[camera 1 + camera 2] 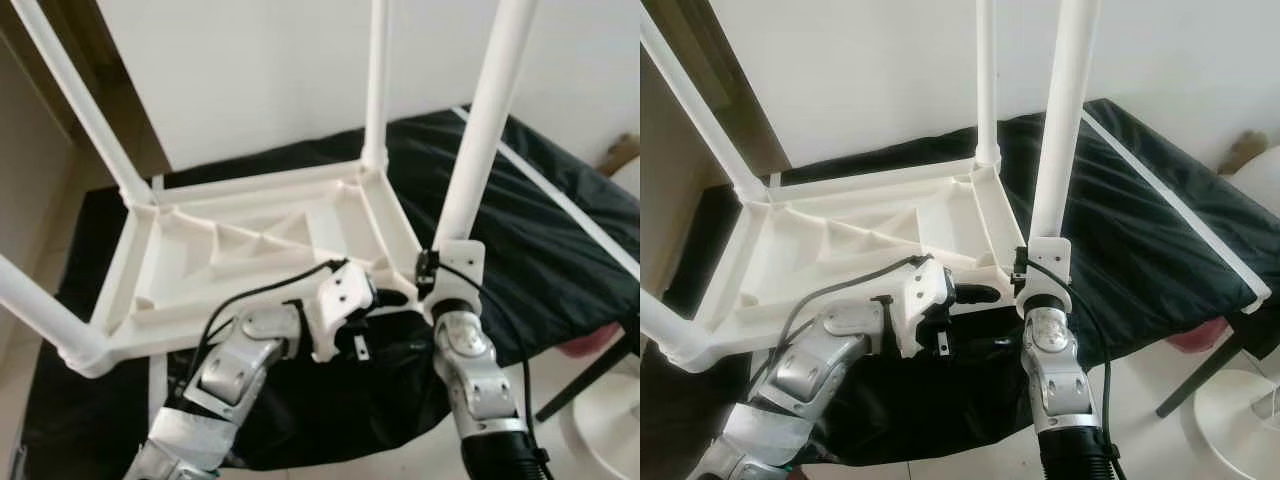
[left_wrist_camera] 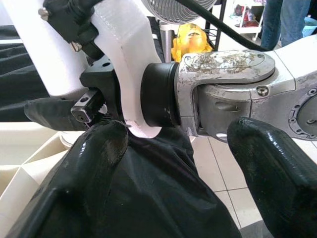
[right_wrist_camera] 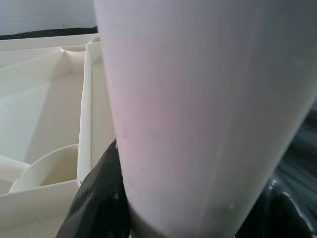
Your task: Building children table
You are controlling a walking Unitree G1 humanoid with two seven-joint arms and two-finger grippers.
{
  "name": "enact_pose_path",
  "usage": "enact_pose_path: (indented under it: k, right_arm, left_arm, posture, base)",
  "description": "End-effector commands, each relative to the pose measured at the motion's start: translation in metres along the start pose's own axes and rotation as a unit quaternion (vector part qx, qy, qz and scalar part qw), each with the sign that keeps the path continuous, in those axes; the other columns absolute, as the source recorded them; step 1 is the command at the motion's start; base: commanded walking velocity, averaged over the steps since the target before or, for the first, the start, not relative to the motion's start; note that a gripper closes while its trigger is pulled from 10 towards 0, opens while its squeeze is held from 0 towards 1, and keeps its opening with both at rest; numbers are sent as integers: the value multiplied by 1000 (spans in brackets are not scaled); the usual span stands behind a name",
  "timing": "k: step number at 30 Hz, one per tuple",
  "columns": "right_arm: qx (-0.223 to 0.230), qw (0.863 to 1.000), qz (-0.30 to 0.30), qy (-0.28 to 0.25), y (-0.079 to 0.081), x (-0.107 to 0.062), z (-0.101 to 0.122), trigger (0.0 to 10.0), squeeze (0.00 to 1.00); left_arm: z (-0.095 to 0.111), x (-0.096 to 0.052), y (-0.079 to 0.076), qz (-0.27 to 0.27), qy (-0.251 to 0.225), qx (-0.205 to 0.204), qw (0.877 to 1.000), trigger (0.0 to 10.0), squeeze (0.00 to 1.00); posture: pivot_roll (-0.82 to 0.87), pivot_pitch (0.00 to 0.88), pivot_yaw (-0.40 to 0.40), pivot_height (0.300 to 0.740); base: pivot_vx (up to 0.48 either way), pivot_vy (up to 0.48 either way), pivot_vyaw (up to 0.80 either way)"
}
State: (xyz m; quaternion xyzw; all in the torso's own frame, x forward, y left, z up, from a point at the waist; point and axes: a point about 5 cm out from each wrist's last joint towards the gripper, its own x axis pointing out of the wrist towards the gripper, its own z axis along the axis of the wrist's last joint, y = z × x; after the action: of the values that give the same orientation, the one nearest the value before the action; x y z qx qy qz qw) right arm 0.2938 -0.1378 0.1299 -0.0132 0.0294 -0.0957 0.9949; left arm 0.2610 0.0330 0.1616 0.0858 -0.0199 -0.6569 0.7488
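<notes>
Tabletop (image 1: 250,250), white plastic, lies upside down with its ribbed underside facing up, resting on a black cloth (image 1: 540,240) that covers the surface beneath it. Three legs stand in corner sockets: one at the 10 o'clock corner (image 1: 85,110), one at the 1 o'clock corner (image 1: 377,80), and one at the 8 o'clock corner (image 1: 35,300), which leans out of the picture.

Fourth leg (image 1: 490,120), a thick white tube, stands at the 4 o'clock corner of the tabletop. The right gripper (image 1: 445,262) is at the base of this leg, its fingers closed around the tube; in the right wrist view a black finger (image 3: 99,198) presses against the leg just beside the tabletop's edge.

The left gripper (image 1: 385,297) sits at the 5 o'clock edge of the tabletop, pointing toward the right wrist. Its fingers (image 2: 94,158) are spread apart and hold nothing; the black cloth and the right wrist lie between and beyond them.

Tiled floor (image 1: 1140,400) shows at 4 o'clock, below the cloth's edge. A white wall (image 1: 250,70) rises behind the tabletop.
</notes>
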Motion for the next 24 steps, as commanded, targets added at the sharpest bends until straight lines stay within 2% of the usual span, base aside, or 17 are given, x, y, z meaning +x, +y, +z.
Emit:
enact_pose_path:
  k: [1,20,21,22,23,24]
  right_arm:
    - [-2,998,-4,64,3,-6,-23,10000,0]
    - [3,998,-23,54,5,-7,-16,10000,0]
    - [3,998,-22,52,4,-7,-15,10000,200]
    - [3,998,-22,52,4,-7,-15,10000,200]
    - [4,999,-21,50,4,-7,-14,10000,902]
    - [10,999,-12,36,4,-7,-11,10000,1000]
  left_arm:
    - [1,-1,2,4,0,-1,1000,10000,0]
    - [1,-2,3,7,2,-4,1000,10000,0]
    - [1,-1,2,7,1,-5,1000,10000,0]
    - [1,-1,2,7,1,-5,1000,10000,0]
    - [1,-1,2,7,0,-5,1000,10000,0]
    - [1,-1,1,7,-1,-6,1000,10000,0]
  posture:
    - [-57,0,99,740]
    - [-58,0,104,740]
    - [-66,0,102,740]
    - [-66,0,102,740]
    - [-68,0,101,740]
    - [-68,0,101,740]
  base:
    - [0,0,0]
    - [0,0,0]
    - [0,0,0]
    - [0,0,0]
    - [0,0,0]
    - [0,0,0]
